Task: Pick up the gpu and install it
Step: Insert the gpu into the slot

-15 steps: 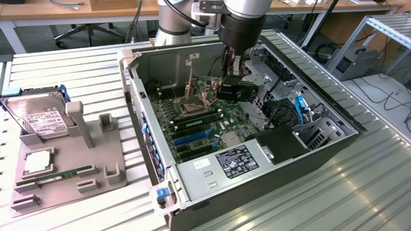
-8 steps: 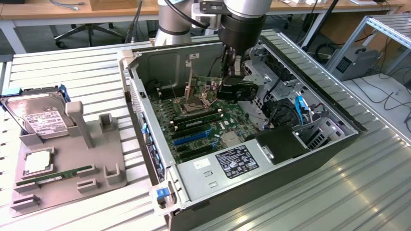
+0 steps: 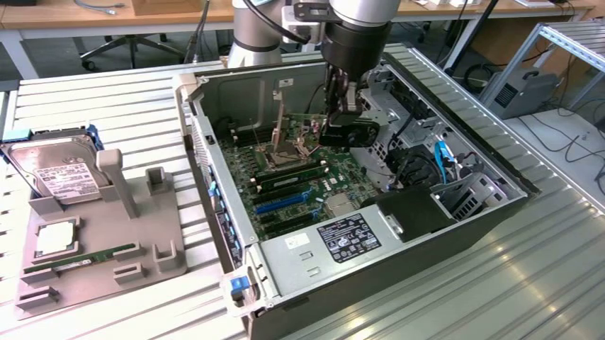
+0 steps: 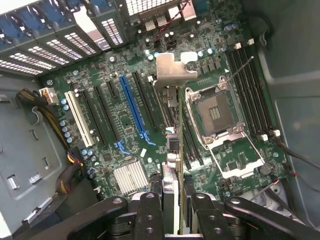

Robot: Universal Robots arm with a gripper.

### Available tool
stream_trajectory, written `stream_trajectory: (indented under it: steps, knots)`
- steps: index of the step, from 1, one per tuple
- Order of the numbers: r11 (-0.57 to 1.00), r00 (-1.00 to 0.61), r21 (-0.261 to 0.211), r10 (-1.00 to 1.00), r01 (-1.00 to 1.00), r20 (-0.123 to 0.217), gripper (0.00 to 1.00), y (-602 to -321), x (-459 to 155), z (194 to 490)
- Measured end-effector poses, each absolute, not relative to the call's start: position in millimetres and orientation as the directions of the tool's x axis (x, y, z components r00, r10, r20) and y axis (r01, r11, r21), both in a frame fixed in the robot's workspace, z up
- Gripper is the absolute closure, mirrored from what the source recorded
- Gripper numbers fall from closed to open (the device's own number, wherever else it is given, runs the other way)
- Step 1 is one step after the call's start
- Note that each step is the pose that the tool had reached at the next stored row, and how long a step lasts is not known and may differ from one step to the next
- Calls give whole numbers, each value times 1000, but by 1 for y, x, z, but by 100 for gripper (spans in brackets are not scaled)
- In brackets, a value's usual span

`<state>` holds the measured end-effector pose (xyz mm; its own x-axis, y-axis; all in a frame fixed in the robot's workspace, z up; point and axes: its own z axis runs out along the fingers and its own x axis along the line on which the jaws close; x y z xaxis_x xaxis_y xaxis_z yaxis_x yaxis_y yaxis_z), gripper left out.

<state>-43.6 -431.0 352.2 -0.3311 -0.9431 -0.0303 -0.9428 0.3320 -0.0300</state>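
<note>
My gripper (image 4: pixel 176 212): clamped on the gpu (image 3: pixel 307 126), card edge-on, silver bracket (image 4: pixel 172 70) leading. Location: inside the open case (image 3: pixel 283 283), upper centre of the exterior view, above the motherboard (image 3: pixel 283 191). Hard drive (image 3: pixel 57 173): on grey stand (image 3: pixel 104 241), far left

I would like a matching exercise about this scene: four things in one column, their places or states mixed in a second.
Things
1. thin flat gpu card with silver metal bracket
2. boxy silver hard drive with white label
3. narrow green RAM stick
4. long blue plastic slot
Places
A. lying flat on the grey plastic holder
B. empty, on the green motherboard
C. clamped in the black gripper inside the open computer case
D. tilted, beside the holder's tall post
Pairs: 1-C, 2-D, 3-A, 4-B
</note>
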Motion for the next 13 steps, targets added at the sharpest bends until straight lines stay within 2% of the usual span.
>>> stream_trajectory:
  steps: [13]
  knots:
    - [266,-265,-30,-964,-964,-30,73,-431,-44,352]
